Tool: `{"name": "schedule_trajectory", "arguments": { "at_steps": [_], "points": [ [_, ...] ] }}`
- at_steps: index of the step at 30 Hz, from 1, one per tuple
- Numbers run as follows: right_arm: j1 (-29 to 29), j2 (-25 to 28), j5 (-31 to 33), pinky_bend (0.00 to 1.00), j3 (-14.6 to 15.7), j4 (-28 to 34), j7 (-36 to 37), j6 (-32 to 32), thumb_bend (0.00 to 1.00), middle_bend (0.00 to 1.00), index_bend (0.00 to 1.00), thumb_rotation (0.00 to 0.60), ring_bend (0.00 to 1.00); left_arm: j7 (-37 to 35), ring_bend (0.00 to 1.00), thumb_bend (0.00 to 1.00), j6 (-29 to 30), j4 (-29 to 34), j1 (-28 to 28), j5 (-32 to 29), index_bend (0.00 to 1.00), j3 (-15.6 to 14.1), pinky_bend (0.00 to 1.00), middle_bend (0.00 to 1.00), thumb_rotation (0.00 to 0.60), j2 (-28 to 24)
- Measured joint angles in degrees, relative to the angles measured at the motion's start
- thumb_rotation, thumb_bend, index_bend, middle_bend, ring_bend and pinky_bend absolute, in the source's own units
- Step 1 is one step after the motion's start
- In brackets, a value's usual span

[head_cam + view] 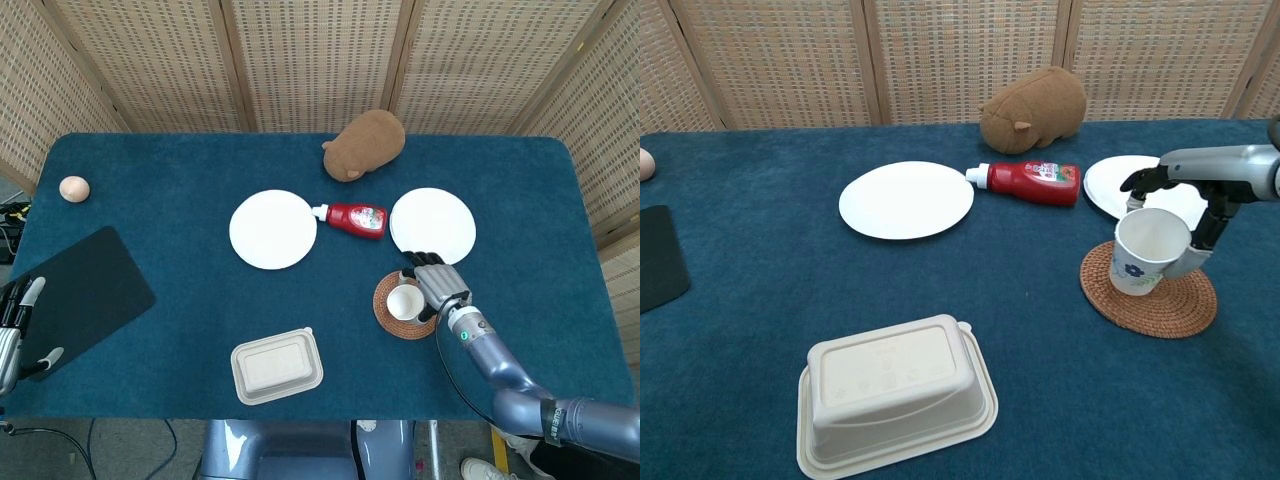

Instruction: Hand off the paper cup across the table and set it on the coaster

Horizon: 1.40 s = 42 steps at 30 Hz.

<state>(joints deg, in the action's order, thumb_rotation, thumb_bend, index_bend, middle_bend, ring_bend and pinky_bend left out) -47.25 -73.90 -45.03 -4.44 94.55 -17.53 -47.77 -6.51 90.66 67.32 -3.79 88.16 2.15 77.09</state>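
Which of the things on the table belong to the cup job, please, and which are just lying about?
Part of the job:
- paper cup, tilted, held by the right hand
- coaster, under the cup

Lying about:
- two white plates
- ketchup bottle, on its side
- plush toy
- takeaway box
- black mat
- egg
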Motion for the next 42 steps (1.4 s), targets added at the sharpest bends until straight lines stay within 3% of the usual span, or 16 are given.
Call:
{"name": "schedule_trajectory", "arguments": {
  "at_steps": [6,10,17,26,42],
  "points": [
    [0.13,-0.56,0.46,0.0,0.45,-1.21,-0.69,0.22,0.02,0.0,0.1,0.6,0.0,0.51,0.0,0.07,-0.13,0.28,-0.05,0.18,0.0,-0.1,0.0,0.0,0.6,0.0],
    [0.31,-0.67,0.83,0.0,0.86,-1.41,-2.39,-1.22,0.02,0.0,0.01,0.6,0.0,0.52,0.0,0.07,0.11,0.46,0.02,0.29,0.0,-0.1,0.0,0.0,0.6,-0.07],
    [0.78,-0.08,1.75,0.0,1.93,-0.82,-6.95,-4.98,0.02,0.0,0.0,0.6,0.0,0.35,0.0,0.07,0.67,0.57,0.2,0.51,0.0,-0.07,0.0,0.0,0.6,-0.18],
    [5.61,2.23,-0.87,0.0,3.8,0.98,-9.95,-15.61,0.02,0.0,0.0,0.6,0.0,0.05,0.0,0.07,0.85,0.58,0.26,0.68,0.0,-0.06,0.0,0.0,0.6,-0.28],
    [27.2,1.41,-25.48,0.0,10.06,-2.38,5.94,-40.03,0.02,0.0,0.0,0.6,0.0,2.73,0.0,0.07,2.51,5.71,0.42,2.14,0.0,-0.17,0.0,0.0,0.6,-1.83]
  ]
}}
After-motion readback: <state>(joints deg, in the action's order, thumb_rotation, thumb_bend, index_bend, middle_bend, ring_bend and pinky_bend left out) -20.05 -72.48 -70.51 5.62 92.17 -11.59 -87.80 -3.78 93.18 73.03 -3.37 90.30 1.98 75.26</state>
